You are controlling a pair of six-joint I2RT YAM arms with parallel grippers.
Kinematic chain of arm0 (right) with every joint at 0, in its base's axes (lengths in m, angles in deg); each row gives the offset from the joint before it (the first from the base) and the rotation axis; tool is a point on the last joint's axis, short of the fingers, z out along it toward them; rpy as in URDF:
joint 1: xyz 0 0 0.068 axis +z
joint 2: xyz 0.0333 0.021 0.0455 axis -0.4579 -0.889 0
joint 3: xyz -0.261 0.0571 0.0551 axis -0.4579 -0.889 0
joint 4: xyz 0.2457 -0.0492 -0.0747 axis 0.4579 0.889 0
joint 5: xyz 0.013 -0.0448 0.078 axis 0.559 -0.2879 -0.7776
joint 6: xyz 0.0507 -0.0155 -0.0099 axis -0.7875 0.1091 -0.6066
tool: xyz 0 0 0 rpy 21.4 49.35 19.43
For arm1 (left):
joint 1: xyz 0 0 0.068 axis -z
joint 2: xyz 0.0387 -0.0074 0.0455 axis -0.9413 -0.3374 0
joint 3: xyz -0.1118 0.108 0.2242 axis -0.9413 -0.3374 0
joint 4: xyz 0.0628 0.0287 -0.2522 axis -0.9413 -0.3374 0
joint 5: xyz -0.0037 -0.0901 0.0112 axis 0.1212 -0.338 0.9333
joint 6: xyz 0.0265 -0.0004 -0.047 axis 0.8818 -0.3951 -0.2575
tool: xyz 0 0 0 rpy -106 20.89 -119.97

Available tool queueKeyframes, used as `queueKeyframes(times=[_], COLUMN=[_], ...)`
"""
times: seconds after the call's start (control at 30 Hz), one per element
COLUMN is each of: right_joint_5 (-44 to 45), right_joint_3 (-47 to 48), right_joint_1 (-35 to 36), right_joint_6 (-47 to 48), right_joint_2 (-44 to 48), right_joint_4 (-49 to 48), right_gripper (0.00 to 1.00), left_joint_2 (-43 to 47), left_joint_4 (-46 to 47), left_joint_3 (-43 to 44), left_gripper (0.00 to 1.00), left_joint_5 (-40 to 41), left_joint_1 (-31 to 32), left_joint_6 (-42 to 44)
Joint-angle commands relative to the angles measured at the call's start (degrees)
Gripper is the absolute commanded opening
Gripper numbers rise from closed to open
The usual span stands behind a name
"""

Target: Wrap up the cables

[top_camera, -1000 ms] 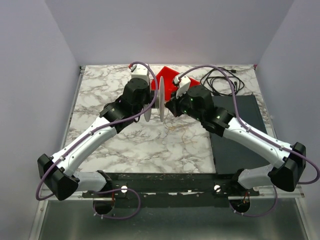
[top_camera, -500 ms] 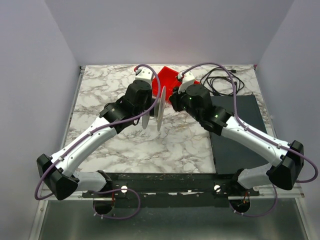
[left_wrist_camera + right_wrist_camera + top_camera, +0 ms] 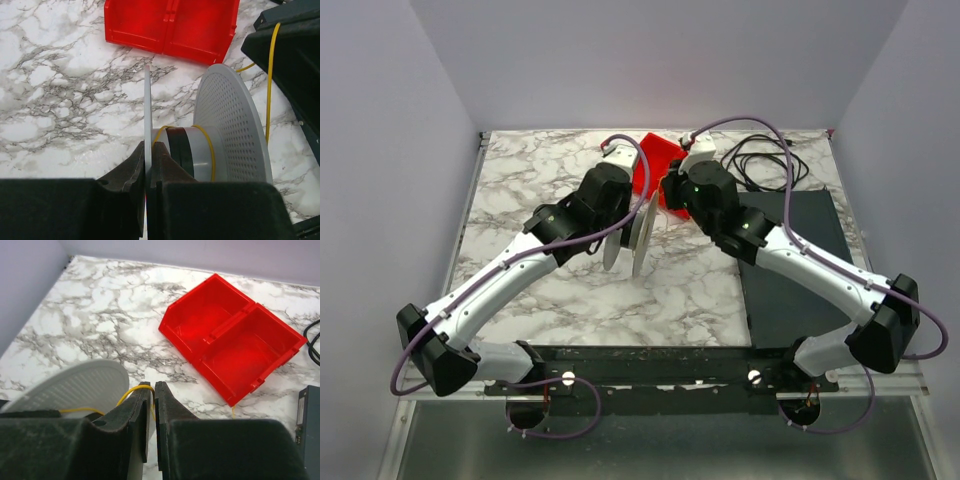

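A grey spool (image 3: 641,232) with two disc flanges is held on edge above mid-table. My left gripper (image 3: 149,145) is shut on the thin plain flange (image 3: 147,110); the perforated flange (image 3: 230,125) is to its right. A thin yellow cable (image 3: 270,75) loops once round the hub (image 3: 197,150) and runs off right. In the right wrist view the cable (image 3: 131,390) arches over the left fingertip of my right gripper (image 3: 153,385) and drops into the narrow gap between its barely parted jaws. In the top view the right gripper (image 3: 667,192) sits just behind the spool.
A red two-compartment bin (image 3: 658,160) lies at the back centre, close behind both grippers. A coil of black cord (image 3: 765,160) sits back right. A dark mat (image 3: 800,270) covers the table's right side. The marble table (image 3: 520,190) has walls on three sides.
My left arm has shifted toward the front with the spool tilting slightly. My right gripper moved up toward the red bin, and its jaws have loosened to a slit round the cable.
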Motion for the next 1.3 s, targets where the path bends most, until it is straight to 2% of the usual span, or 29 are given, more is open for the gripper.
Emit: queueKeyframes(times=[0.0,0.3,0.5,0.7,0.83,0.97,1.1,1.27], right_joint_5=[3.11,3.63,6.2,2.8,-2.13,-10.61,-21.42,-30.17], right_joint_3=[4.59,7.85,6.94,6.52,6.98,5.52,1.08,-3.88], right_joint_1=[-0.72,-0.72,-0.96,-2.7,-4.63,-7.37,-9.5,-9.51], right_joint_6=[-1.01,0.06,2.43,1.88,0.6,-2.12,-4.9,-7.9], right_joint_2=[-0.12,-1.93,-5.02,-7.31,-9.01,-10.07,-9.95,-10.41], right_joint_4=[-1.2,0.91,0.79,-0.08,0.23,-0.63,-5.59,-13.96], right_gripper=[0.14,0.12,0.13,0.15,0.19,0.21,0.29,0.4], left_joint_2=[-0.51,-0.49,4.4,9.45,11.97,14.11,15.26,15.16], left_joint_4=[-0.33,0.1,1.28,0.89,1.02,1.28,0.64,-1.2], left_joint_3=[1.68,1.29,-0.43,-1.17,-1.63,-0.99,1.61,7.16], left_gripper=[0.0,0.0,0.0,0.0,0.0,0.0,0.0,0.0], left_joint_5=[-3.24,-3.67,-4.53,-4.13,-3.4,-1.59,-0.9,0.1], left_joint_1=[0.46,0.45,0.4,0.49,0.4,0.41,0.32,0.34], left_joint_6=[1.15,1.75,2.0,1.77,0.88,-0.7,-2.8,-5.3])
